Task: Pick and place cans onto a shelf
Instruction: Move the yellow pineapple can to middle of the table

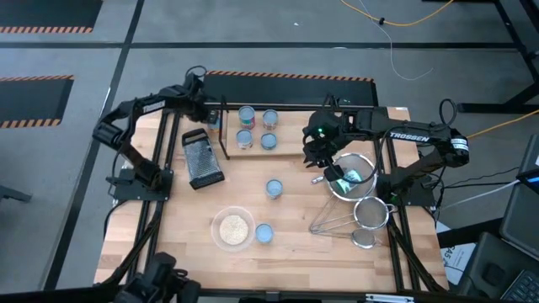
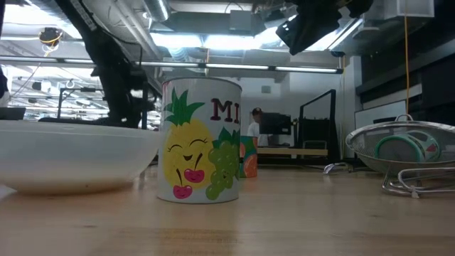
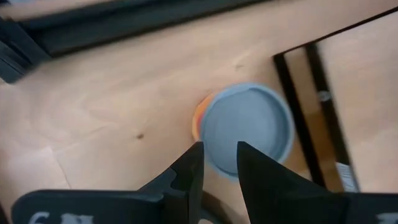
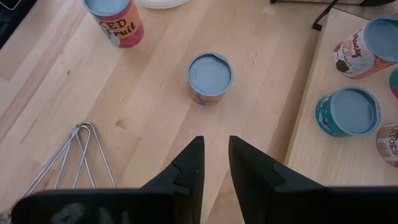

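Note:
My left gripper [image 3: 219,155] hangs open by a narrow gap at the shelf's [image 1: 253,133] left end, pointing down. Its fingertips stand over the near rim of a blue-topped, orange-sided can [image 3: 247,127]. That can stands on the table beside the shelf's black frame [image 3: 297,93]; whether the fingers touch it, I cannot tell. Several cans [image 1: 246,114] stand on the shelf board. One can [image 1: 274,188] stands mid-table and another [image 1: 264,233] beside the bowl. My right gripper [image 4: 216,146] waits above the table, narrowly open and empty, aimed toward the mid-table can [image 4: 210,76].
A metal grater [image 1: 202,160] lies near the shelf's left end. A clear bowl of grains [image 1: 233,227] sits near the front edge. Wire strainers [image 1: 352,181] and smaller ones [image 1: 370,215] lie at the right, below my right arm. Bare wood surrounds the mid-table can.

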Controlling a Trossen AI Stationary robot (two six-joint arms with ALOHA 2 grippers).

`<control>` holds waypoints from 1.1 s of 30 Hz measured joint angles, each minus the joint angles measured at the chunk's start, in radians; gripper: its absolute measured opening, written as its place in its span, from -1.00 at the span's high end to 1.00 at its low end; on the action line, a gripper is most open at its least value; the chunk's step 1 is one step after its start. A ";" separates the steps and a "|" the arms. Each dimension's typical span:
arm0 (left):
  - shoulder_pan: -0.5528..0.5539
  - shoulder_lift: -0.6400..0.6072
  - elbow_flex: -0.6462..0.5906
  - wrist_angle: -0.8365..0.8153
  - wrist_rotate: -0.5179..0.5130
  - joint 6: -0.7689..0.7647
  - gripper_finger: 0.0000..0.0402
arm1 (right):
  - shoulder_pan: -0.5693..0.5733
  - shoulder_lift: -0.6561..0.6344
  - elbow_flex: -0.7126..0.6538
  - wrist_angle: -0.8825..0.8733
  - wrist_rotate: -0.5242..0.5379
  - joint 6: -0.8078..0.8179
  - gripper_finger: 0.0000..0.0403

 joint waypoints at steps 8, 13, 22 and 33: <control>0.000 0.074 0.000 0.010 -0.001 0.000 0.56 | 0.000 0.000 0.000 0.003 0.000 0.000 0.61; 0.000 0.088 0.000 0.010 -0.008 0.000 0.56 | 0.000 0.000 0.000 0.003 0.000 0.000 0.61; -0.005 0.088 0.000 0.009 -0.026 0.000 0.56 | 0.000 0.000 0.000 0.003 -0.001 0.000 0.61; -0.005 0.088 0.001 0.010 -0.051 0.001 0.91 | 0.000 0.000 0.000 0.003 -0.001 0.000 0.61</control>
